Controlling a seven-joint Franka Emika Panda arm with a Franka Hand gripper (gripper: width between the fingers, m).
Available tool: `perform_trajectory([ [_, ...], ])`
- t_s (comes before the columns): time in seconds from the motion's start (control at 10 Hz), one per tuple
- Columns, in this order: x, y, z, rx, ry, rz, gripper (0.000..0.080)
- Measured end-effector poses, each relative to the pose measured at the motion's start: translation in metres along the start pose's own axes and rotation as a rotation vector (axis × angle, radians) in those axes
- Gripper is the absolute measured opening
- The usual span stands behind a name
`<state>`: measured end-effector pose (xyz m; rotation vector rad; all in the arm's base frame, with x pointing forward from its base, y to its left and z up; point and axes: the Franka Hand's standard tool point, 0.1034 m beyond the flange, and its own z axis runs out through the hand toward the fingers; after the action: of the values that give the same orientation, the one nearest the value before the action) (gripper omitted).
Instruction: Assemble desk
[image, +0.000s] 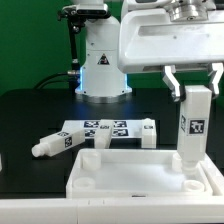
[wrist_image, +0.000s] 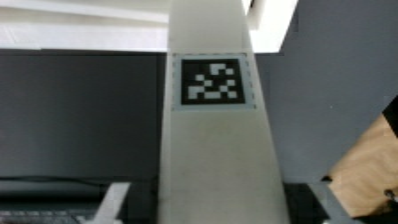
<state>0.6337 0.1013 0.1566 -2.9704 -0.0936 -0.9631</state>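
Gripper (image: 193, 88) clamped on 1 upright leg (image: 193, 130), its lower end inside the rimmed tabletop (image: 130, 188) near a corner socket, 3 loose legs (image: 50, 146) lying on the black table beyond.

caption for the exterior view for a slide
End effector holds a white leg upright at a corner of the tabletop panel

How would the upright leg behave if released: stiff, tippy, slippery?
The leg looks like rigid moulded plastic, so probably stiff. Tall and narrow, it would likely tip unless seated in the tabletop. Its smooth faces may slip in the gripper.
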Motion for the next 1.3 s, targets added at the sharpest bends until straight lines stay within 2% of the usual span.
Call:
perform_trajectory([
  [0.7,-0.005,-0.006,0.010,0.006,-0.043,-0.002,0.0287],
  [1.3,-0.013,-0.004,0.017,0.001,-0.052,-0.004,0.0287],
])
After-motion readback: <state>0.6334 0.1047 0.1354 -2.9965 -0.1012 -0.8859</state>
